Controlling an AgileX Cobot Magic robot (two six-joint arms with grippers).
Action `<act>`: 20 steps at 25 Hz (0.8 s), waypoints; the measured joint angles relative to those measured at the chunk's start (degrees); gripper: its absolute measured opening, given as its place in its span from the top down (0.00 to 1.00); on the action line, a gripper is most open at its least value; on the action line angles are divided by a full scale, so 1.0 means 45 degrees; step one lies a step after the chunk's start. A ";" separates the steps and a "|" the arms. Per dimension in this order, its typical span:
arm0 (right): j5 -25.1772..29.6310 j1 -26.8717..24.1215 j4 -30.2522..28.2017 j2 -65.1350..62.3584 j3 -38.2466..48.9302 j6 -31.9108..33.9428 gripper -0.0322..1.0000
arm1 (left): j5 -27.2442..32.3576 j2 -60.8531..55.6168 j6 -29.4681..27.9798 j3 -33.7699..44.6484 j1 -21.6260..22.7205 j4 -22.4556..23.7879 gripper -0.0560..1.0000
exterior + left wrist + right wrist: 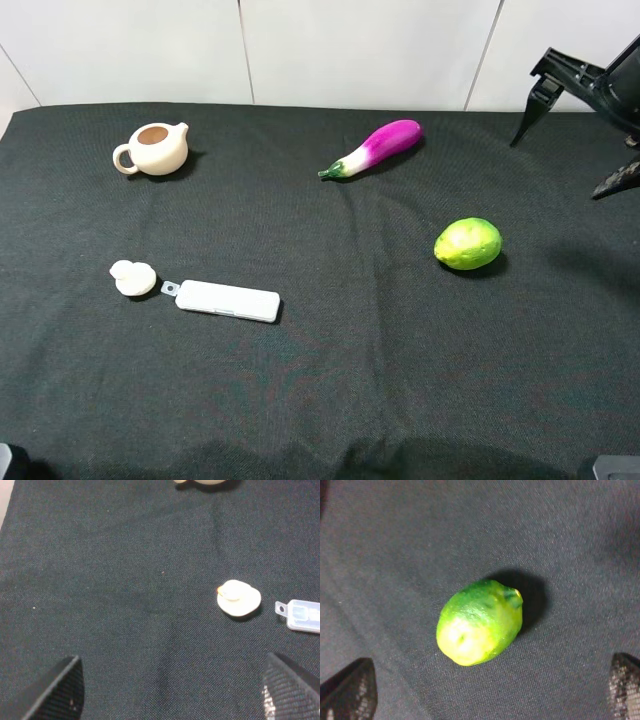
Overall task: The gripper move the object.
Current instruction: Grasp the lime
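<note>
The yellow-green lime lies on the black cloth right of the middle. My right gripper hangs open in the air at the far right, behind and to the right of the lime, not touching it. In the right wrist view the lime lies on the cloth ahead of the open right gripper, whose two fingertips show only at the frame's lower corners. My left gripper is open and empty above bare cloth. It does not show in the high view.
A cream teapot stands at the back left. A purple-and-white eggplant lies behind the lime. A small white round piece and a flat white case lie at the front left, also in the left wrist view.
</note>
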 joint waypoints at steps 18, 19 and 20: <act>-0.0955 0.0743 -0.0007 0.2772 -0.0012 0.1143 0.30 | 0.0000 0.0000 0.0000 0.0000 0.0000 0.0012 0.23; -0.0990 0.0743 -0.0006 0.2866 -0.0012 0.1143 0.30 | 0.0000 0.0000 0.0000 0.0000 0.0000 0.0012 0.23; -0.1019 0.0743 0.0007 0.2990 -0.0024 0.1131 0.30 | 0.0000 0.0000 0.0000 0.0000 0.0000 0.0012 0.23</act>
